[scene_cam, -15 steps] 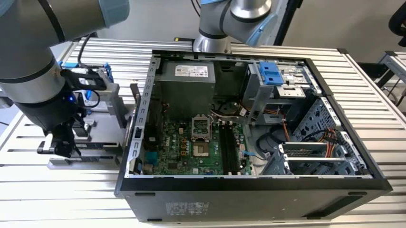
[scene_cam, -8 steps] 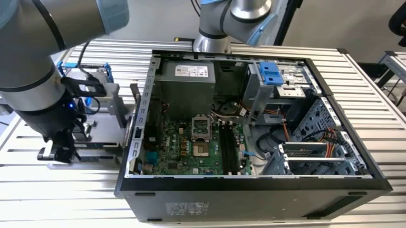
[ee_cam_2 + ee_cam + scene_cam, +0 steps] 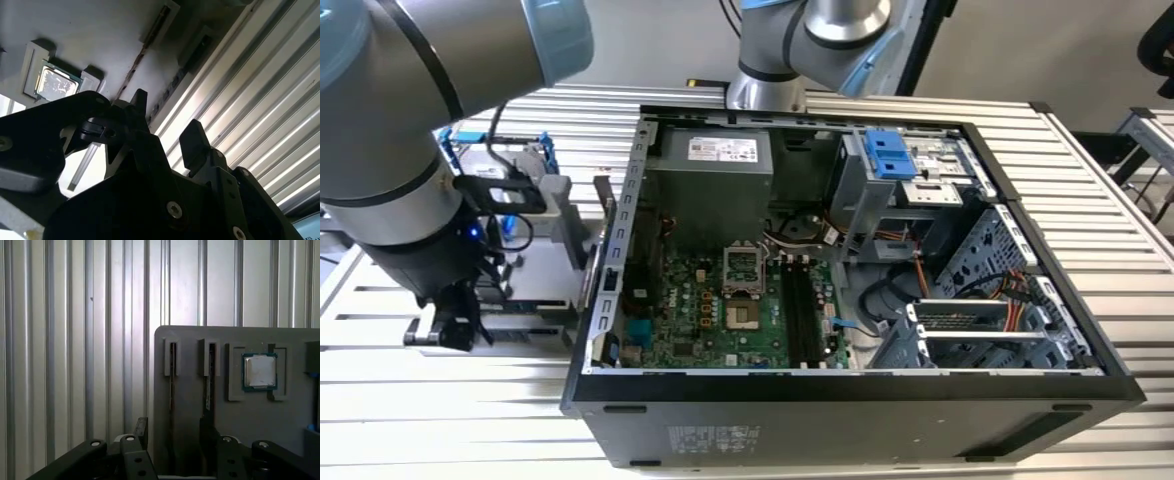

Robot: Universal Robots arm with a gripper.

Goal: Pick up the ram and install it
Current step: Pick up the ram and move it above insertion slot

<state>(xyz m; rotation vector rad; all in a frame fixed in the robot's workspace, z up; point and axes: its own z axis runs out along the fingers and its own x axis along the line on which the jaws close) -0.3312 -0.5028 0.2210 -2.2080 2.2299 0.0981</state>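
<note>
— Nearest the lens in both wrist views sits the black gripper (image 3: 174, 429) (image 3: 166, 117). How do its fingers stand?

— Spread apart, with nothing pinched between them. One fingertip (image 3: 141, 426) hangs just past the edge of the grey tray (image 3: 190, 340), over the slatted table (image 3: 65, 340). The other hangs over the tray itself.

— And the ram?

— The ram (image 3: 171, 390) (image 3: 167, 92) is a thin strip standing on edge in the tray's outermost slot. It runs straight into the gap between the fingers. I cannot tell whether either finger touches it.

— Any room to move?

— It is tight on the tray side: a second slot (image 3: 211, 360) with another thin strip lies just beside the ram. Past that sits a square silver chip (image 3: 259, 371) (image 3: 57, 82). On the outer side the slot runs close inside the tray's edge, and beyond the edge there are bare slats.

— What does the exterior view add?

— It shows the gripper (image 3: 454, 328) low over the tray (image 3: 540, 270), at the exterior view's left of the open computer case (image 3: 854, 385). The case's side wall stands between the gripper and the motherboard (image 3: 720, 310). The board's long black slots (image 3: 807, 310) lie well apart from the gripper. A blue-framed drive (image 3: 534, 155) stands at the tray's far end.
</note>
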